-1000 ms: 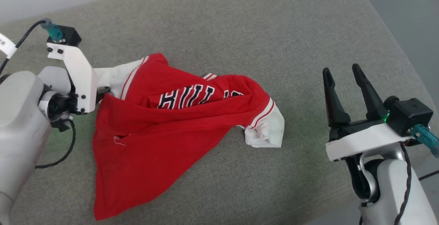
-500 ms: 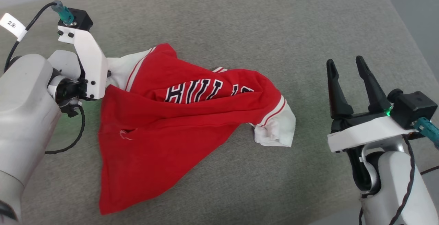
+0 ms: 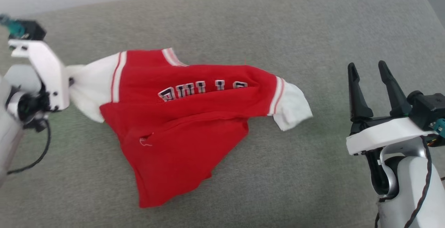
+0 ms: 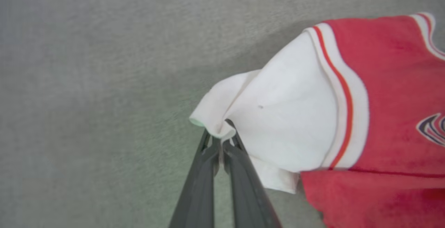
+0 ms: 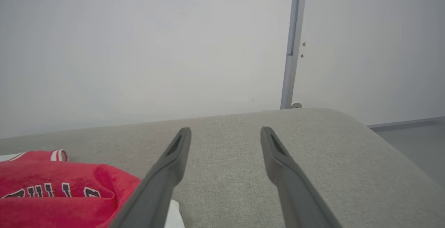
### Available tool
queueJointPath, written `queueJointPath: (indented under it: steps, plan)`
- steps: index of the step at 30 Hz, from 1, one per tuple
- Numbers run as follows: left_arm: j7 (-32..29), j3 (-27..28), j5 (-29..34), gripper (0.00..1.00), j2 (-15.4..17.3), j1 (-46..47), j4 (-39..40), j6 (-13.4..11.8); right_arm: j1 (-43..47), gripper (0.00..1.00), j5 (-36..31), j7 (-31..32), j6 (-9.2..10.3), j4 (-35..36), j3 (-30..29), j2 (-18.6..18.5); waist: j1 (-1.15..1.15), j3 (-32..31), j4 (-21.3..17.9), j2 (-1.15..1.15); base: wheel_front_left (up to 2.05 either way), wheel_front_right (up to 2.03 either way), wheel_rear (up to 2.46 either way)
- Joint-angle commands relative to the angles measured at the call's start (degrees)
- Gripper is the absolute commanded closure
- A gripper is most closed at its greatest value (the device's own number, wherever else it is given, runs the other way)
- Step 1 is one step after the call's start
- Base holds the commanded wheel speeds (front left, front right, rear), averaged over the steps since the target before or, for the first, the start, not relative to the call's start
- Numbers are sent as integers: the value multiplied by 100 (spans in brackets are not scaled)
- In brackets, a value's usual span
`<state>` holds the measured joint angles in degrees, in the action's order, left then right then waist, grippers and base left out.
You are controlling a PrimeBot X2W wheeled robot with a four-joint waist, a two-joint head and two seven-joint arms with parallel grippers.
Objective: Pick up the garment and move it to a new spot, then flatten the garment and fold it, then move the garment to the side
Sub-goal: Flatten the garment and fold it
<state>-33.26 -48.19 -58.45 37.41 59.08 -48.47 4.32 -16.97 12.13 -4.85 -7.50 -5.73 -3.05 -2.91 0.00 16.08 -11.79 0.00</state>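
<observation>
The garment [image 3: 180, 116], a red jersey with white sleeve ends and black-and-white lettering, hangs stretched across the middle of the grey cushion. My left gripper [image 4: 221, 138] is shut on the tip of its white left sleeve [image 4: 285, 116] and holds that end up off the fabric surface. In the head view that gripper's white mount [image 3: 45, 71] stands at the far left, touching the sleeve. The other white sleeve [image 3: 292, 106] trails to the right. My right gripper [image 3: 366, 64] stands open and empty, well right of the garment [image 5: 52, 193]; its fingers [image 5: 167, 172] point over the cushion.
The grey fabric cushion [image 3: 243, 30] spreads under everything, with a rounded right edge [image 5: 351, 116]. A pale wall [image 5: 139, 47] rises behind it, and grey floor [image 5: 410, 141] lies beyond the right edge.
My left gripper has shut on the white sleeve end and drawn it up and to the left, pulling the garment out longer. The head camera has shifted too. The right gripper stays open.
</observation>
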Motion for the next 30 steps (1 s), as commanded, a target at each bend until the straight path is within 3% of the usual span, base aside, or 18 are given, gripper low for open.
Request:
queueJointPath:
  steps: [1,8,13,14,15,17,18,30]
  plan:
    - [44,42,-81,100,126,-188,62,-92,62,0,-46,52,1,52,-15,-5,0,-167,180,0,0,0,0]
    - [-230,178,-551,100,454,-1277,452,-587,237,0,-115,286,1,195,-106,-4,0,-391,413,0,0,0,0]
    - [-377,219,-803,100,475,-1764,782,-764,286,0,-106,406,1,272,-92,-3,0,-483,472,0,0,0,0]
    - [-407,180,-777,92,505,-1809,865,-768,299,0,-89,424,1,283,-79,-3,0,-495,476,0,0,0,0]
    - [-418,178,-785,60,532,-1829,927,-794,304,0,-72,443,1,287,-73,-4,0,-507,481,0,0,0,0]
    - [-447,198,-793,8,571,-1774,1062,-821,316,0,-60,466,1,298,-46,-6,0,-532,489,0,0,0,0]
    - [-497,184,-765,0,597,-1728,1126,-836,323,0,-56,479,1,306,-37,-6,0,-542,489,0,0,0,0]
    - [-1206,-34,-512,0,689,-1095,1242,-1024,250,0,80,580,1,454,41,-27,0,-386,434,0,0,0,0]
